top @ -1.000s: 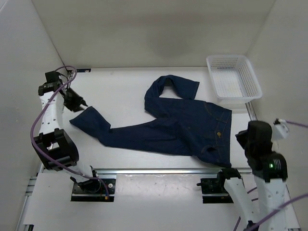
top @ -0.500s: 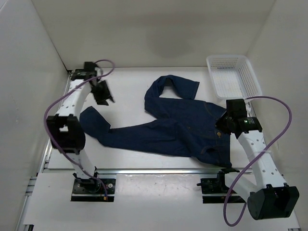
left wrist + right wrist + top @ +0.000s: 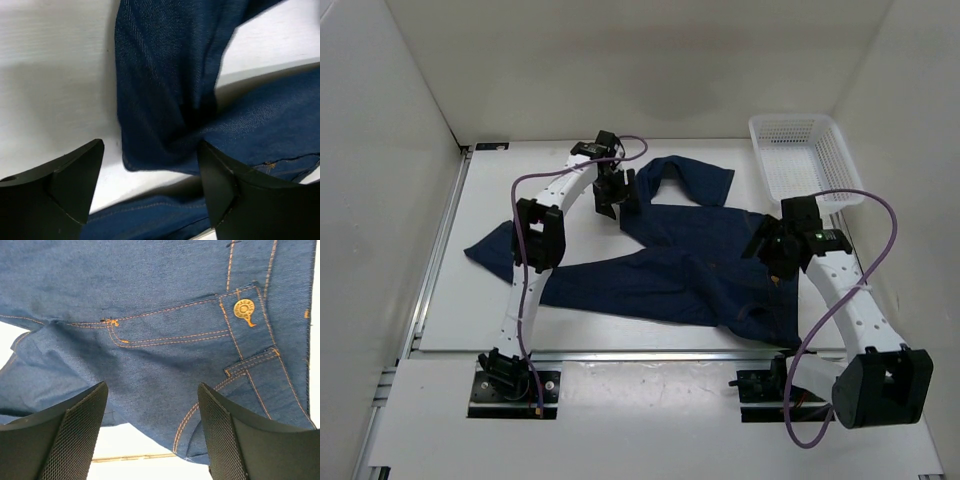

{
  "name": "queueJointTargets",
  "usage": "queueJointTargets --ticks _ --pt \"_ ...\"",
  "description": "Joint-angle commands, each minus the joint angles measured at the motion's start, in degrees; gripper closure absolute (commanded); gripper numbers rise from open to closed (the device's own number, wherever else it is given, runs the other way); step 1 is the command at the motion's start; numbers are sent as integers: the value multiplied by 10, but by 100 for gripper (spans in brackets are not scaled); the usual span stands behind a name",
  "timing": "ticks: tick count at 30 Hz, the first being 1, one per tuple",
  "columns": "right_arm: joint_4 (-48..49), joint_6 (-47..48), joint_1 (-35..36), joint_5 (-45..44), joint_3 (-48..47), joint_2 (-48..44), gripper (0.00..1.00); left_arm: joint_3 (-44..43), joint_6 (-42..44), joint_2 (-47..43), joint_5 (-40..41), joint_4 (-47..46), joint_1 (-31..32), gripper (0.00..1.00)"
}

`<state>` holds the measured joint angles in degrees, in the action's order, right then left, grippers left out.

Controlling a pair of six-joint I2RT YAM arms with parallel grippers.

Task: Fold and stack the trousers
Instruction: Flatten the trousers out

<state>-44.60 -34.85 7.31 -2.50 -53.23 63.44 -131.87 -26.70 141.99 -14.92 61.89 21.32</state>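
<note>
Left arm (image 3: pixel 533 232) stretched far forward, elbow raised. Left hand (image 3: pixel 616 197) pointed down, fingers stood apart, nothing gripped. Right arm (image 3: pixel 853 300) reached forward-left. Right hand (image 3: pixel 766 250) hung low, fingers apart, empty.

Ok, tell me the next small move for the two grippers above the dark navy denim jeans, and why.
Probably lower both and pinch. The left gripper hangs open over the bend of the doubled-back leg, and the right gripper is open over the pocket by the waist. The dark navy denim jeans lie spread with one leg doubled back, so neither holds cloth yet.
</note>
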Motion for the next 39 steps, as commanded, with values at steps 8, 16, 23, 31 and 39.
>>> queueJointTargets --ticks 8,16,23,31,39 --pt "100 22 14 47 -64 184 24 13 -11 -32 -46 -14 1 90" --pt "135 -7 96 47 -86 320 72 208 -5 -264 72 -19 1 90" --pt "117 -53 126 -14 -8 317 82 449 38 -468 65 -6 35 43" --pt "54 -106 132 -65 43 238 82 343 66 -461 173 45 -9 8" --pt "-2 -117 105 -107 92 105 83 12 64 -164 197 108 11 16"
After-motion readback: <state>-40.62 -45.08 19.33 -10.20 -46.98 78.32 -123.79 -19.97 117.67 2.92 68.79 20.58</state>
